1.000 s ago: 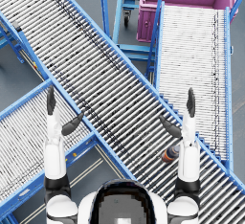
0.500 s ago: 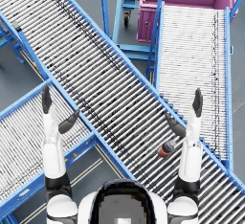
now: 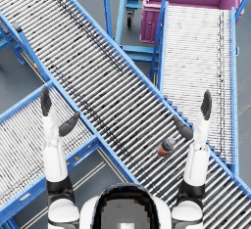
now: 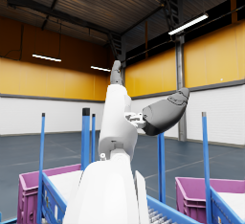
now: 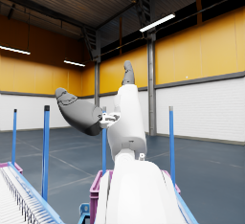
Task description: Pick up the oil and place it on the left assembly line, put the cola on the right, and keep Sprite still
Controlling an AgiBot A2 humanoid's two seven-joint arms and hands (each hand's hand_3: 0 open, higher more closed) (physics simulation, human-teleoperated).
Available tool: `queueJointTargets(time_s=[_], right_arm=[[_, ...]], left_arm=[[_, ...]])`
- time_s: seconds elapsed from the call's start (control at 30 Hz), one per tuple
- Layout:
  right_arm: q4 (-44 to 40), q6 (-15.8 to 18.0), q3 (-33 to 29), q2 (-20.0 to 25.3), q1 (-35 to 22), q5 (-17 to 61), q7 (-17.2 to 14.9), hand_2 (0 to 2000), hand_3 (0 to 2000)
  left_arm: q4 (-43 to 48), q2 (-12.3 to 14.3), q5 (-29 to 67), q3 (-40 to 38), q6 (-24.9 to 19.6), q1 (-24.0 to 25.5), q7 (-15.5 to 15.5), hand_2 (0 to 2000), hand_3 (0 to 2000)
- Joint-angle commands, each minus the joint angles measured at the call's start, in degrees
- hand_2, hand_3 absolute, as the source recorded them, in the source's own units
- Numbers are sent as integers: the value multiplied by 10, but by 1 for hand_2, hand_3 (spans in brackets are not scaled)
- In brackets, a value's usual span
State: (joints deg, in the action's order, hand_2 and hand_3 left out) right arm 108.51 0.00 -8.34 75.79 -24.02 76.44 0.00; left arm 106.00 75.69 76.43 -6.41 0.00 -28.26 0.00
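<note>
Bottle, likely cola, lies on the diagonal conveyor, untouched; your left hand and right hand rise at that conveyor's sides, fingers spread, empty, so nothing's placed yet

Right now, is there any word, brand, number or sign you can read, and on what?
No text can be read in any view.
The bottle on the main conveyor: its orange-red band is too small and blurred to read.
The purple bin: no markings visible.
</note>
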Motion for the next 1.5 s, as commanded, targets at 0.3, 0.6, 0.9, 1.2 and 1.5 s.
queueJointTargets(time_s=[0.3,0.6,0.9,1.2,1.5], right_arm=[[3,0,1,7,14,0,0,0,0],[8,0,3,12,23,0,0,0,0],[18,0,15,19,45,0,0,0,0],[42,0,85,23,106,0,0,0,0],[13,0,140,18,155,0,0,0,0]], left_arm=[[6,5,0,2,0,3,0,0,0],[5,9,0,2,0,10,0,0,0],[3,10,0,2,0,3,0,0,0],[7,15,0,5,0,14,0,0,0],[3,20,0,22,0,12,0,0,0]])
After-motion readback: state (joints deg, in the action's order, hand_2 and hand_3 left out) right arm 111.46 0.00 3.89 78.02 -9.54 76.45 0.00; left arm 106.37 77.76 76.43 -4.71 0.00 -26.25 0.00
